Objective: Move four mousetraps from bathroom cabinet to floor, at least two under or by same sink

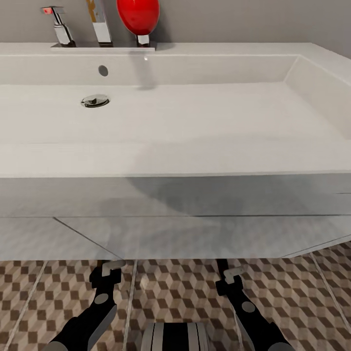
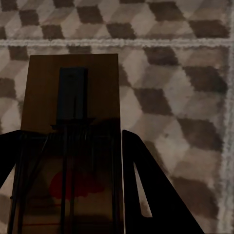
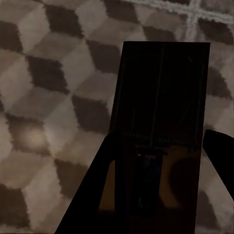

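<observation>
My left gripper [image 1: 111, 272] hangs low over the bathroom floor [image 1: 185, 292], just in front of the sink's underside. In the left wrist view it [image 2: 68, 146] is shut on a mousetrap [image 2: 73, 83], a tan board with dark wire spring and a red spot, held above the cube-pattern tiles [image 2: 175, 73]. My right gripper [image 1: 232, 275] is at the same height to the right. Its wrist view shows it [image 3: 161, 146] shut on a second mousetrap [image 3: 165, 87], deep in shadow over the tiles [image 3: 53, 73]. The cabinet is out of view.
A wide white sink [image 1: 195, 163] spans the head view, with a drain [image 1: 95, 101], chrome taps [image 1: 100, 24] and a red object [image 1: 138, 14] on its back ledge. A pale grey panel [image 1: 195, 234] lies below the sink. My base [image 1: 174, 336] sits between the arms.
</observation>
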`<state>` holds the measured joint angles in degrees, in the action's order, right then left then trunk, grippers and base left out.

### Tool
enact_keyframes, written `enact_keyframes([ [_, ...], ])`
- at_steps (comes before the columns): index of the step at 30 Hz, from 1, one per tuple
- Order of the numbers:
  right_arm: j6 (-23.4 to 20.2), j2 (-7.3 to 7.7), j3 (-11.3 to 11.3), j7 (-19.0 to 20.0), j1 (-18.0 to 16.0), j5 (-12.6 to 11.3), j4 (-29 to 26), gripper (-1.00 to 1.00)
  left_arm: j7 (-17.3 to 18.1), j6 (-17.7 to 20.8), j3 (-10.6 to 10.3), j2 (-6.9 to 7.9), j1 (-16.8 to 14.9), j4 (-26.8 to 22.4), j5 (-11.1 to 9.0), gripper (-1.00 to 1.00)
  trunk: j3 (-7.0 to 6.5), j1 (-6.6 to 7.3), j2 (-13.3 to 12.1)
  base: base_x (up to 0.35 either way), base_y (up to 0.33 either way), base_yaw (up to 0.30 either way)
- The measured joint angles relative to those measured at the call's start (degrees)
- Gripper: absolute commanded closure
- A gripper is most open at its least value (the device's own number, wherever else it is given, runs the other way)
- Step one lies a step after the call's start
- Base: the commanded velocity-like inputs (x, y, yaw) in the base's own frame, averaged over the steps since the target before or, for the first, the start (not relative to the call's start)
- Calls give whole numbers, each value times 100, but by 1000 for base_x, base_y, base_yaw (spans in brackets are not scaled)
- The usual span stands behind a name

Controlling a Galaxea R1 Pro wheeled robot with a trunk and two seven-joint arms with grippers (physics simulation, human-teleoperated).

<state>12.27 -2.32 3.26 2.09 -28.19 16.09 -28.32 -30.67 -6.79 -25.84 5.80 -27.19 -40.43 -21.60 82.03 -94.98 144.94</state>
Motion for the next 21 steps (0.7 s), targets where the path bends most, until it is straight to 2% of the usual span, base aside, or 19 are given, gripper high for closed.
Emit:
enact_keyframes([
  [21, 0, 0, 0, 1, 0, 0, 0, 100, 16, 0, -7, 0, 0, 0, -3, 100, 0, 0, 0, 0, 0, 0],
])
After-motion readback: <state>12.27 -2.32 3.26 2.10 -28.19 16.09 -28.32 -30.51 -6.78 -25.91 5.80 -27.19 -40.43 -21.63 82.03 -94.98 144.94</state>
